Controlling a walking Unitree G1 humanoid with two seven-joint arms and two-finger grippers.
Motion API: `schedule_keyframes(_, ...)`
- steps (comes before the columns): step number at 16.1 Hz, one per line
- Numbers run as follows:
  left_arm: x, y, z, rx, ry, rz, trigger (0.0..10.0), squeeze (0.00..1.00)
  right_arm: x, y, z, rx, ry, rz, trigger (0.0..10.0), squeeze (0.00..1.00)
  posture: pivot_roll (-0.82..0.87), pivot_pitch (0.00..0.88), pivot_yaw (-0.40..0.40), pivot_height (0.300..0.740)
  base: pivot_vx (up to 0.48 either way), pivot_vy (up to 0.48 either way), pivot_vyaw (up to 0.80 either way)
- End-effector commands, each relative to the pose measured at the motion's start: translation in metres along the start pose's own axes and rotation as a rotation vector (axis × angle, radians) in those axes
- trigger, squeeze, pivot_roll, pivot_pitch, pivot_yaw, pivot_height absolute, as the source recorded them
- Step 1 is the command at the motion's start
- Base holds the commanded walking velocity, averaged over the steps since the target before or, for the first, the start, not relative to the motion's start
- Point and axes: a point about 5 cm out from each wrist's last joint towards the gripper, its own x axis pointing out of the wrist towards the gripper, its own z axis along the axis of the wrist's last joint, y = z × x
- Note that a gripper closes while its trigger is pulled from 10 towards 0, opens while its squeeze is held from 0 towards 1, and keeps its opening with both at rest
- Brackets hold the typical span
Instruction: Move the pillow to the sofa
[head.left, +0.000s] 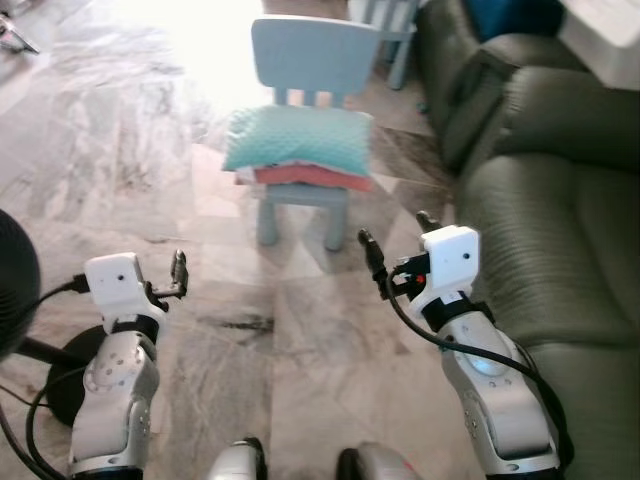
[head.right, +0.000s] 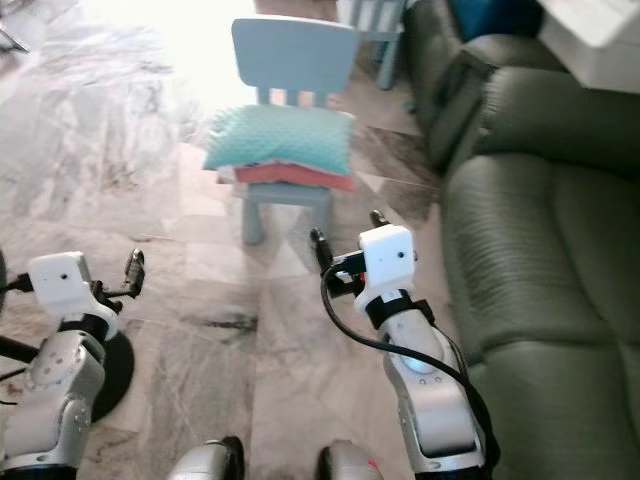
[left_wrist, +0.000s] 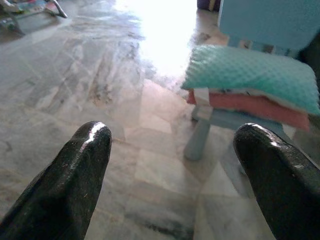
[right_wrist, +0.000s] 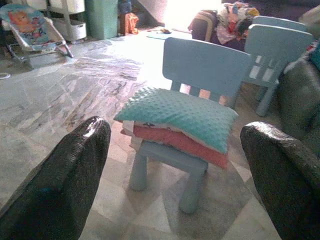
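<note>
The sofa (head.left: 540, 210) runs along my right, dark green and deep. Ahead stands a small blue chair (head.left: 312, 60), and across its seat, edge to edge, lies the teal pillow (head.left: 298, 138) on top of a folded pink cushion (head.left: 318, 176).

I judge the pillow light, soft and squashy, with a dimpled cover that should grip well. I would take it by its 2 short ends, one in each gripper, lifting clear of the pink cushion.

My left gripper (head.left: 178, 272) and right gripper (head.left: 398, 238) are both held short of the chair, jaws spread and holding nothing.

My right wrist view adds a second blue chair (right_wrist: 277, 50) behind and a baby bouncer (right_wrist: 31, 31) far off.
</note>
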Motion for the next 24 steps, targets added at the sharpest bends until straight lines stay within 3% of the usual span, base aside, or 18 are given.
schedule_keyframes(1,-0.0031,-0.0063,-0.0060,-0.006,0.022,-0.044,10.0,0.00,-0.0042,-0.0073,-0.0026,-0.008,0.016,-0.019,10.0,0.00,-0.04,0.230,-0.057,0.740,0.000,0.000,0.00)
schedule_keyframes(24,-0.0073,-0.0146,-0.0047,-0.029,0.017,-0.106,10.0,0.00,-0.0040,-0.0068,-0.0046,-0.007,0.015,-0.020,10.0,0.00,-0.03,0.236,-0.059,0.740,0.442,0.000,0.00)
